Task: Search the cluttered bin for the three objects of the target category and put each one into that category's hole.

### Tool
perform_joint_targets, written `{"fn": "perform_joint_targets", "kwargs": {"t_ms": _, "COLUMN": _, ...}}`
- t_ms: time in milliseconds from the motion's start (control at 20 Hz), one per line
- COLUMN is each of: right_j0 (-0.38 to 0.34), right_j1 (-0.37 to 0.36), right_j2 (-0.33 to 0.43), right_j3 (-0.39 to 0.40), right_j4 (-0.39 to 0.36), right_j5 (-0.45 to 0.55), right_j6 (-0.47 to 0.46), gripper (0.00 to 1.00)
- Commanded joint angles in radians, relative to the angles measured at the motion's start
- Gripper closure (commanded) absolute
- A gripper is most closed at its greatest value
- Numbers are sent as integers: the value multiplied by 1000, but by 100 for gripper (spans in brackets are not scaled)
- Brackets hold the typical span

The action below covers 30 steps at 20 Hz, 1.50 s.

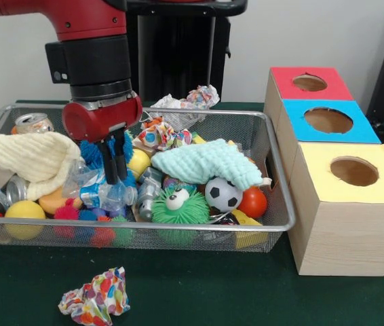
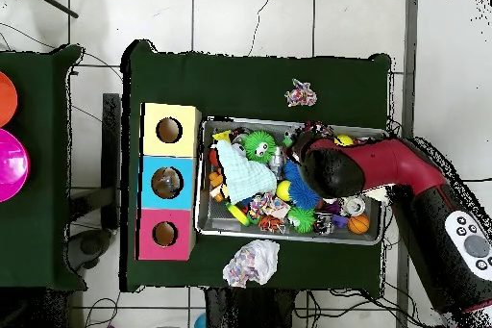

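Observation:
My gripper [image 1: 115,166] reaches down into the wire bin [image 1: 178,229], its black fingers [image 1: 109,163] shut close together with a crumpled clear plastic bottle pinched between them. They sit over a blue spiky ball [image 1: 96,155]. From overhead the arm's red head [image 2: 332,165] hides the gripper above the bin [image 2: 201,199]. Three boxes with holes stand beside the bin: red [image 1: 309,83], blue [image 1: 328,120], yellow [image 1: 353,171]. Overhead they show as yellow [image 2: 169,130], blue [image 2: 167,182], red [image 2: 164,234].
The bin holds a cream towel [image 1: 22,156], a mint towel [image 1: 209,163], a green googly-eyed ball [image 1: 177,204], a soccer ball [image 1: 222,193], cans [image 1: 32,123] and patterned paper [image 1: 157,133]. One paper wad [image 1: 95,300] lies before the bin, another [image 1: 190,99] behind it.

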Motion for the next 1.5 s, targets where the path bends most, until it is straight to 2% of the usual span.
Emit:
{"fn": "perform_joint_targets", "kwargs": {"t_ms": 50, "right_j0": 12, "right_j1": -25, "right_j2": -41, "right_j3": 71, "right_j4": 15, "right_j5": 64, "right_j6": -47, "gripper": 100}}
{"fn": "perform_joint_targets", "kwargs": {"t_ms": 250, "right_j0": 8, "right_j1": -48, "right_j2": -37, "right_j3": 91, "right_j4": 35, "right_j5": 61, "right_j6": -28, "gripper": 100}}
{"fn": "perform_joint_targets", "kwargs": {"t_ms": 650, "right_j0": 12, "right_j1": -145, "right_j2": -26, "right_j3": 140, "right_j4": 112, "right_j5": 104, "right_j6": -2, "gripper": 100}}
{"fn": "perform_joint_targets", "kwargs": {"t_ms": 950, "right_j0": 36, "right_j1": -206, "right_j2": -50, "right_j3": 164, "right_j4": 165, "right_j5": 109, "right_j6": 58, "gripper": 100}}
{"fn": "perform_joint_targets", "kwargs": {"t_ms": 1300, "right_j0": 60, "right_j1": -262, "right_j2": -69, "right_j3": 179, "right_j4": 226, "right_j5": 126, "right_j6": 70, "gripper": 100}}
{"fn": "perform_joint_targets", "kwargs": {"t_ms": 1500, "right_j0": 77, "right_j1": -286, "right_j2": -96, "right_j3": 194, "right_j4": 249, "right_j5": 112, "right_j6": 107, "gripper": 100}}
